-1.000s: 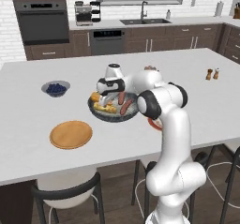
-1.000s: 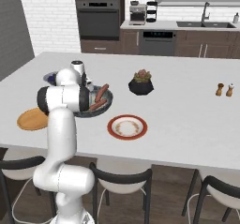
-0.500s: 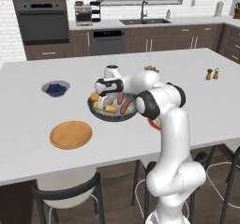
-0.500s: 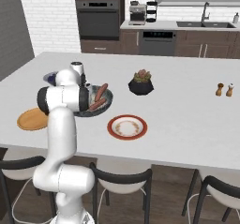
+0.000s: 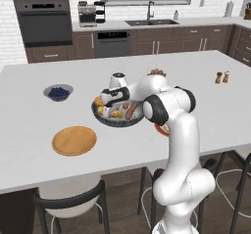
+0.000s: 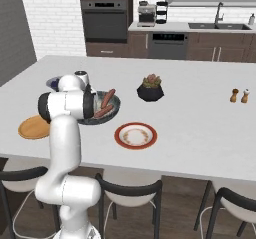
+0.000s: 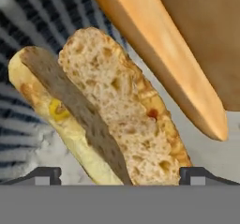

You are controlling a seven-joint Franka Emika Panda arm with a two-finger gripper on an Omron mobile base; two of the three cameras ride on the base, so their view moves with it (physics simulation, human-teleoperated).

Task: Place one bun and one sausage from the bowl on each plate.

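Hand [image 5: 105, 102] hangs spread wide over a bun [image 7: 117, 120] in the bowl [image 5: 117, 123], both plates bare — first pick; next, drop and pinch it.

The dark grey bowl [image 5: 117, 119] holds yellow buns [image 5: 109, 111] and reddish sausages [image 6: 104, 104]. Left of the bowl, well apart, the flat wooden plate [image 5: 74, 140] lies bare; right of it the red-rimmed white plate [image 6: 135, 135] lies bare.

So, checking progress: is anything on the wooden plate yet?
No, the wooden plate lies bare; buns and sausages sit in the bowl.
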